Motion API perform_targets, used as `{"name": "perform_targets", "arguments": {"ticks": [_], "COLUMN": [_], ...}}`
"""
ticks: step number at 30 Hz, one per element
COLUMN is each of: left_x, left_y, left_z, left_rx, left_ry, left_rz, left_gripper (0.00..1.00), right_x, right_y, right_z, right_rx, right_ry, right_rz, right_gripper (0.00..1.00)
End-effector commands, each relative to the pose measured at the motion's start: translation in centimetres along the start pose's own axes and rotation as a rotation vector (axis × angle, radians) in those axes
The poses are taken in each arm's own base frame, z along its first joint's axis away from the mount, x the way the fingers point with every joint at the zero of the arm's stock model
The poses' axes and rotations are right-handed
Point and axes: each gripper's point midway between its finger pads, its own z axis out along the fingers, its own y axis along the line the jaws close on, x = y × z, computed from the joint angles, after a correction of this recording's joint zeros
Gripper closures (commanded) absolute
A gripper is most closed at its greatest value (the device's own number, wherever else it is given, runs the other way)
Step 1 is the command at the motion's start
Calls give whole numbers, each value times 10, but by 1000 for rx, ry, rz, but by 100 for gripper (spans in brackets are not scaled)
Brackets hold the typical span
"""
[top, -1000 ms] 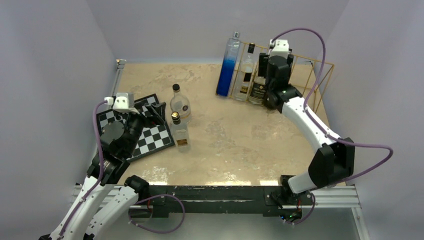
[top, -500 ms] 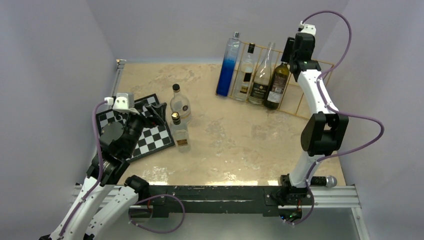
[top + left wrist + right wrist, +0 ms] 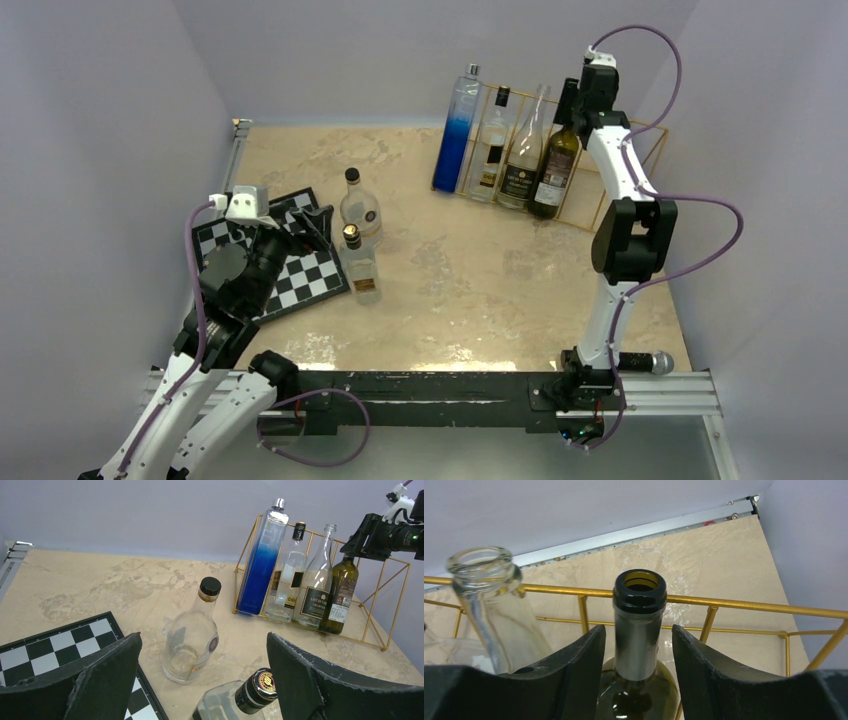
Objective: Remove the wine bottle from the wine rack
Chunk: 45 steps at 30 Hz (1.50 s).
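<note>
While right tool straddles wine btl | at rack: 4 btls | loose: 2

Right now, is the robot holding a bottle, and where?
Nothing is gripped yet. The right pincer straddles the dark green wine bottle's neck, with a gap showing each side. The left pincer is open and empty.

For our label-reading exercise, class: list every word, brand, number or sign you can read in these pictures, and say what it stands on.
"LOUI": start of the top line on the clear wine bottle's black label; the rest is blurred.
"CO": large letters low on the black-capped clear bottle; the rest is hidden.
Dark green bottle: label print too small to read.
Round flask emblem and near bottle cap emblem: blurred.
</note>
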Motion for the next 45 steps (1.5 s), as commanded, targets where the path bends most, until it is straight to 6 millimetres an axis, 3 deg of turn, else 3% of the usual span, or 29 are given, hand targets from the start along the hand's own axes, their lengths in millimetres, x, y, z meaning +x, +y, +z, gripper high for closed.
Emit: {"name": "perform_targets", "arguments": {"ticks": [1,8,17,21,33,40,45], "left_x": [-26,-26,-26,-25,-25,-23,-23], "left_y": [-8,-8,-7,-7,-2,-1,-1], "left_z": [-1,0,0,1,1,2,2], "left_rx": [27,28,24,20,-4,-12,-13], "left_ry": [-73,-73,-72,-69,-73,-71,-71], "left_rz": [2,0,2,3,7,7,10], "left_gripper": [2,2,2,2,2,2,2], "right_x": [-23,-14,-24,-40,-71,-88,-99], "right_y": [-7,-7,-6,-3,-7,-14,6], "right_z": [-4,10,-2,-21,-80,-127,-165], "right_rx": [24,14,-19,-56,-71,-32,-22], "right_ry": [-43,-27,-86,-150,-271,-364,-439], "right_rz": [37,17,-28,-34,-20,-43,-128], "right_gripper": [45,51,88,100,100,100,100]}}
